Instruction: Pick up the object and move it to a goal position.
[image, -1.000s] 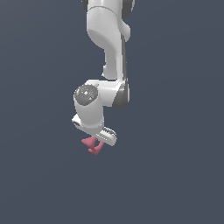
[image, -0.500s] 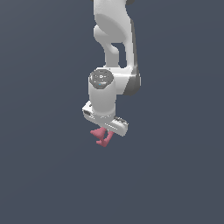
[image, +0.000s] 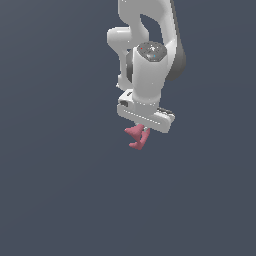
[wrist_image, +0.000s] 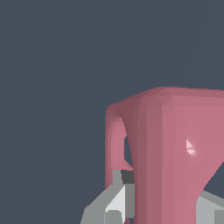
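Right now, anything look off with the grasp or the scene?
Nothing stands out. The gripper is shut on the pink object, which hangs below it with its lobes pointing left and down. The wrist view shows it between the fingers.

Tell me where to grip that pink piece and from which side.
Grip the pinkish-red piece on its thick upper body, coming from directly above, as the gripper does now. The wrist view shows that body broad between the jaws, while the thin pointed lobes hang below and offer little to clamp.
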